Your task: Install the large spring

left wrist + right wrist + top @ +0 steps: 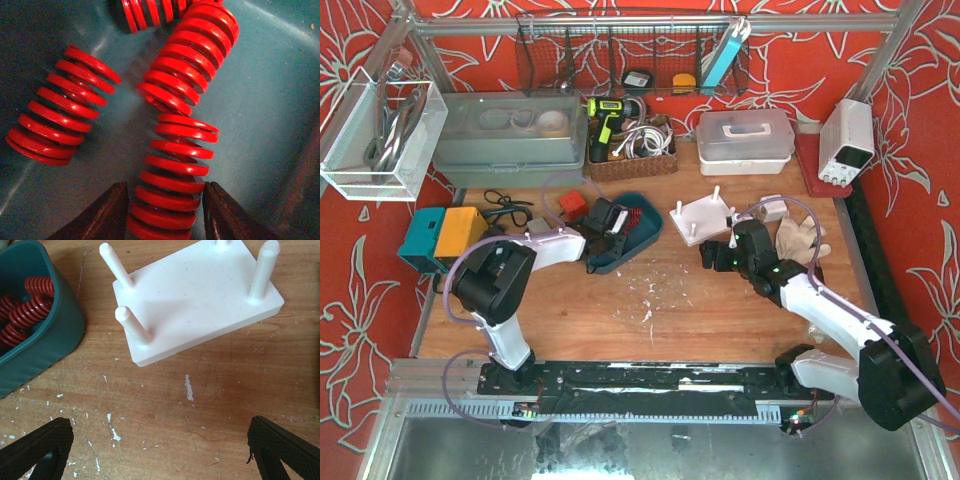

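Observation:
Several red coil springs lie in a teal bin (638,238). My left gripper (165,189) is down inside the bin, its two dark fingers pressed against the sides of one large spring (172,170). Three more springs (62,105) (190,55) lie loose beside it on the bin's floor (270,100). The white peg plate (200,295) sits on the wooden table, right of the bin, with bare upright pegs at its corners. My right gripper (160,440) hovers open over bare wood just in front of the plate, with nothing between its fingers. In the top view it (715,255) is below the plate (703,215).
The bin's rounded wall (50,340) stands left of the plate. A small red box (572,203), a teal and orange box (445,235) and black cables lie to the left. A glove (800,240) is at the right; storage boxes (745,135) and a basket (632,145) line the back.

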